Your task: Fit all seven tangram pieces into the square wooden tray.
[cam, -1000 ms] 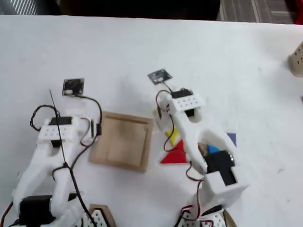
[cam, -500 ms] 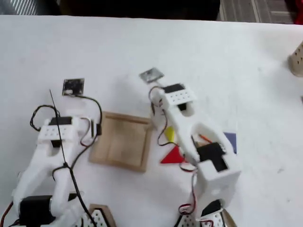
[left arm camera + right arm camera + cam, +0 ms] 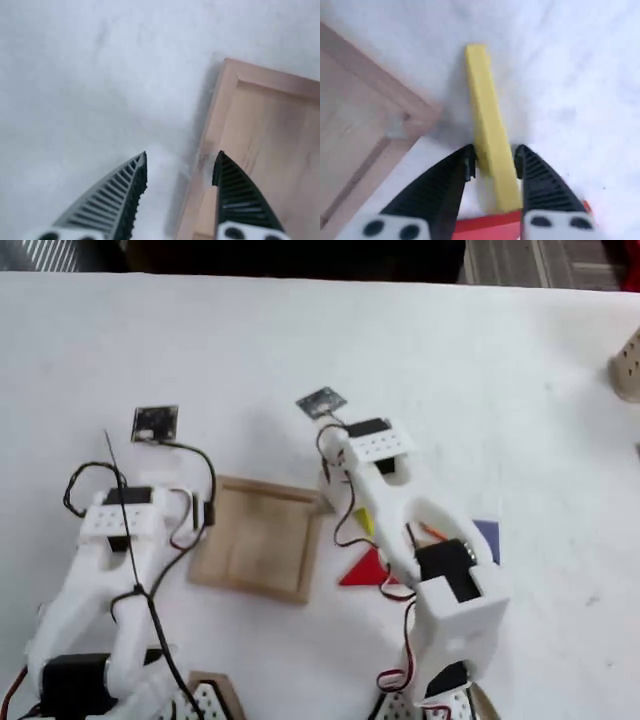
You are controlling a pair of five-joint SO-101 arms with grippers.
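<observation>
The square wooden tray [image 3: 205,562] lies empty between the two arms. My right gripper [image 3: 495,155] is shut on a yellow piece [image 3: 482,95] that stands on its edge on the table, just off the tray's corner [image 3: 415,107]. A red triangle [image 3: 366,569] lies flat beside the tray, and its edge [image 3: 485,223] shows right under the right gripper. Part of a blue piece [image 3: 487,532] and a bit of orange [image 3: 430,532] peek out from behind the right arm. My left gripper [image 3: 180,165] is open, with one finger over the tray's rim [image 3: 212,135] and the other over bare table.
A small dark square camera is mounted on the left arm, and another [image 3: 321,402] on the right arm. A pale pegged object [image 3: 628,365] stands at the far right edge. Loose cables hang off both arms.
The right arm swung toward the tray's far right corner a second ago and has barely moved since. The left arm has kept still.
</observation>
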